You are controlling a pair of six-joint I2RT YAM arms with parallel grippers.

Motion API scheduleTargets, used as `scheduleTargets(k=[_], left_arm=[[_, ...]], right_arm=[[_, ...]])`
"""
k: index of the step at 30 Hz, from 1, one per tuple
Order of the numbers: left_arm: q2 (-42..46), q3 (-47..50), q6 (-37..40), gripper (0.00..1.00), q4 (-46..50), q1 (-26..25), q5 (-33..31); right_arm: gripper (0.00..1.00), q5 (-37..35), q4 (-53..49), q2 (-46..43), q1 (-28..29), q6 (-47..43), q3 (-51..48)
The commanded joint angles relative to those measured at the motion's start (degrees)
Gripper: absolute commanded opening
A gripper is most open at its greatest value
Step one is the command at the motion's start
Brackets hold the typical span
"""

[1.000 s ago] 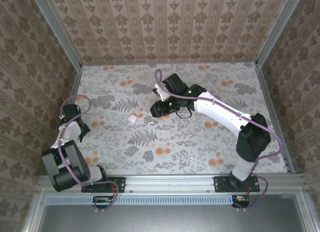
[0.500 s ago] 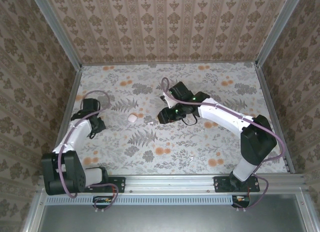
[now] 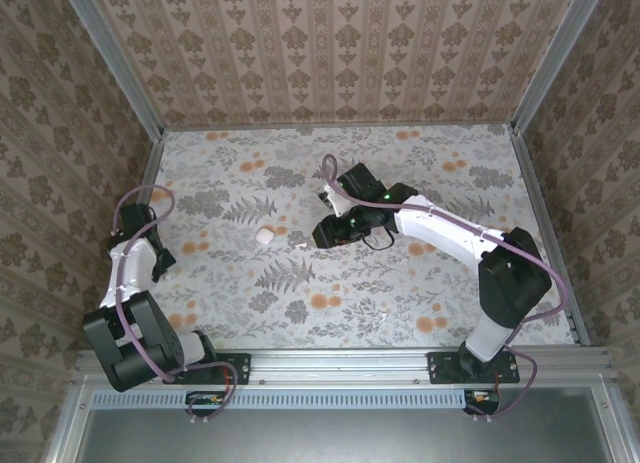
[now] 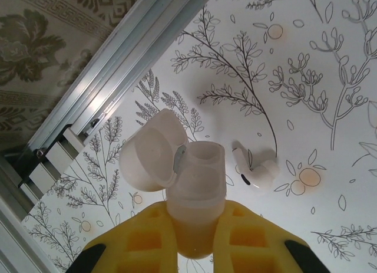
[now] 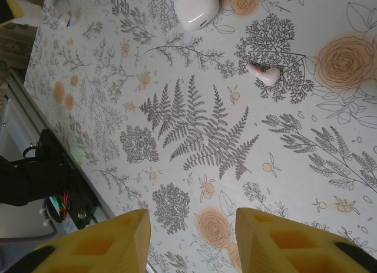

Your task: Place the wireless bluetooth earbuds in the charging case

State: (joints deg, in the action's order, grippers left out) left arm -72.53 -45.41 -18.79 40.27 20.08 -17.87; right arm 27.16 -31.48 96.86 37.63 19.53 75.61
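My left gripper (image 4: 195, 213) is shut on the lower body of the charging case (image 4: 197, 178), which is white with its round lid hinged open to the left. One earbud (image 4: 256, 174) lies on the table just right of the case, apart from it. In the top view the left gripper (image 3: 158, 263) sits low near the left wall. A second earbud (image 5: 264, 73) (image 3: 298, 243) lies on the floral table ahead of my right gripper (image 5: 191, 226) (image 3: 320, 233). That gripper is open with nothing between its yellow fingers.
A white rounded lump (image 3: 265, 236) (image 5: 195, 6) rests left of the second earbud. An aluminium rail (image 4: 112, 78) runs along the table's left edge close to the left gripper. Patterned walls enclose the table on three sides.
The left arm reached out to the right half a second ago and has drawn back towards the left wall. The right gripper has shifted slightly to the right and nearer.
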Motion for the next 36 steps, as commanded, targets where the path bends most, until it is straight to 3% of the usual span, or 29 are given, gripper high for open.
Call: scheduleTargets(k=[1,17,22,30,33,36], left_arm=[[-1.2,-0.1,2.4,0.00,0.3,0.6,2.7],[-7.8,-2.4,6.0,0.00,-0.5,0.0,9.1],[-9.6,-3.8,4.8,0.00,-1.3,-6.6,10.0],[-10.5,-7.6,-3.8,0.00,0.8,-22.6,14.0],[-10.6,-10.3,-3.4,0.00,3.1,-24.5,11.8],[-9.9,-12.6,-0.7,0.00,5.5,-23.0,7.7]], right_arm=[[0.43,1.6,-0.5,1.2,-0.2,0.0,1.7],[0.44,-0.7,2.0,-1.6,-0.2,0.3,-2.9],[0.44,-1.2,2.8,-3.0,-0.3,0.9,-4.7],[0.44,-3.5,5.2,-5.4,-0.3,2.3,-8.2],[0.44,-3.6,6.1,-5.7,-0.3,3.0,-8.9],[0.44,-3.7,7.3,-5.8,-0.3,3.3,-9.9]])
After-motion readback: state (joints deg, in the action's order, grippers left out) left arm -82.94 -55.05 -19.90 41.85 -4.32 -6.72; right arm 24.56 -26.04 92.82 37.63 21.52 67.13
